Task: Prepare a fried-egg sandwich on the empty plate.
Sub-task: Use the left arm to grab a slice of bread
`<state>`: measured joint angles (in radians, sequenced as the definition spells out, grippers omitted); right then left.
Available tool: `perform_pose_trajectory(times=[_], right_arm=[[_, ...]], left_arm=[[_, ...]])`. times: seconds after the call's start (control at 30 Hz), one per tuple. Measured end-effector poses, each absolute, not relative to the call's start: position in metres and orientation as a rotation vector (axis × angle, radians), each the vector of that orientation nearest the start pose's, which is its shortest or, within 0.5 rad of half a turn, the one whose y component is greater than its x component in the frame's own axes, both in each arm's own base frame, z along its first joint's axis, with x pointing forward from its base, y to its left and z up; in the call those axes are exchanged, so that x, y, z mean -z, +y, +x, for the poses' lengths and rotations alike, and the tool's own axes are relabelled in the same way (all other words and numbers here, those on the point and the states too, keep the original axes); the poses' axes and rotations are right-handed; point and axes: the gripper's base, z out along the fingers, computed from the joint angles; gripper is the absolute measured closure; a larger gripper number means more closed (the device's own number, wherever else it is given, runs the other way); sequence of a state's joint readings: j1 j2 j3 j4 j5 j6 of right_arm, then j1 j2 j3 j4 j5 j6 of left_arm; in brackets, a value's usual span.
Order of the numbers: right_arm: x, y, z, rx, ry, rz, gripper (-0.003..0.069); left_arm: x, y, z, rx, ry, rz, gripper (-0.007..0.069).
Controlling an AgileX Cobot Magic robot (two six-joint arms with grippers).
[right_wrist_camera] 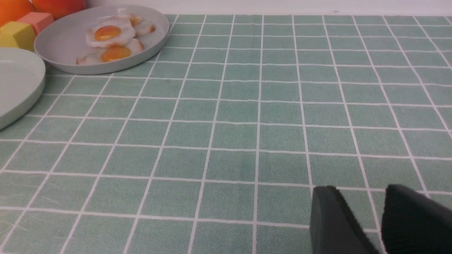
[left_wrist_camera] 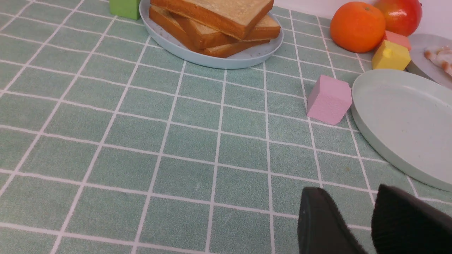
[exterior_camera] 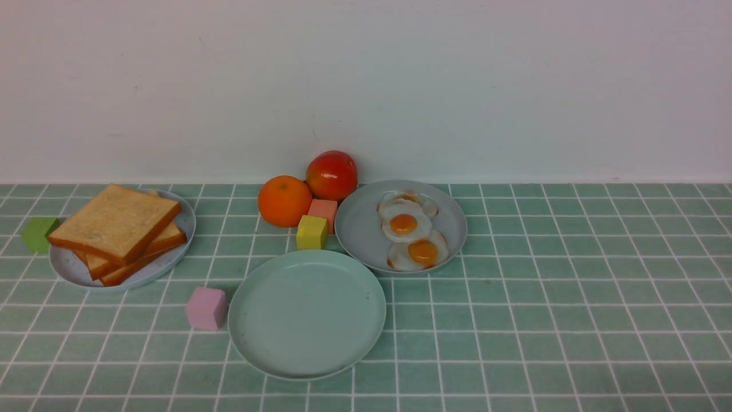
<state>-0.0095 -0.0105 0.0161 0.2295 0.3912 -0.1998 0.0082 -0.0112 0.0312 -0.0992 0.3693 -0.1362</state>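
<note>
The empty mint-green plate [exterior_camera: 306,315] lies at the front middle; it also shows in the left wrist view [left_wrist_camera: 402,120] and the right wrist view [right_wrist_camera: 17,81]. Three toast slices [exterior_camera: 117,229] are stacked on a pale blue-white plate [exterior_camera: 74,269] at the left, also seen from the left wrist [left_wrist_camera: 219,14]. Three fried eggs [exterior_camera: 406,224] lie on a grey-blue plate [exterior_camera: 360,229] behind the mint plate, also seen from the right wrist [right_wrist_camera: 106,33]. My left gripper [left_wrist_camera: 348,190] is open and empty over bare cloth, well short of the toast. My right gripper [right_wrist_camera: 360,188] is open and empty, far from the eggs. Neither shows in the front view.
An orange [exterior_camera: 284,200] and a red fruit [exterior_camera: 331,174] sit by the back wall. A yellow block [exterior_camera: 311,232] and a salmon block [exterior_camera: 323,210] stand between the plates. A pink block [exterior_camera: 206,308] touches the mint plate's left side. A green block [exterior_camera: 38,233] is at far left.
</note>
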Motion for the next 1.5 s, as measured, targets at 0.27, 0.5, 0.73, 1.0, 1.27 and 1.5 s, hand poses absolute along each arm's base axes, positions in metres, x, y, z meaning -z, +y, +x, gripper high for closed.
perform_pose_trajectory(times=[0.27,0.5,0.73,1.0,1.27,1.5], right_arm=[[-0.174,0.007,0.052,-0.084,1.87,-0.039,0.0419],[-0.174,0.007,0.052,-0.084,1.87,-0.039,0.0419],[-0.174,0.007,0.052,-0.084,1.87,-0.039,0.0419],[-0.174,0.007,0.052,-0.084,1.87,-0.039,0.0419],[-0.174,0.007,0.052,-0.084,1.87,-0.039,0.0419],[-0.178,0.011,0.054,-0.273,1.81,0.137,0.0419]], left_arm=[[-0.17,-0.003,0.053,0.185,1.865,-0.197,0.0386],[-0.17,-0.003,0.053,0.185,1.865,-0.197,0.0386],[-0.179,-0.005,0.055,0.338,1.756,-0.323,0.0386],[-0.194,-0.006,0.057,0.794,1.495,-0.732,0.0386],[-0.218,-0.013,0.051,0.781,1.564,-0.6,0.0503],[-0.273,-0.025,0.059,0.659,1.783,-0.292,0.0638]])
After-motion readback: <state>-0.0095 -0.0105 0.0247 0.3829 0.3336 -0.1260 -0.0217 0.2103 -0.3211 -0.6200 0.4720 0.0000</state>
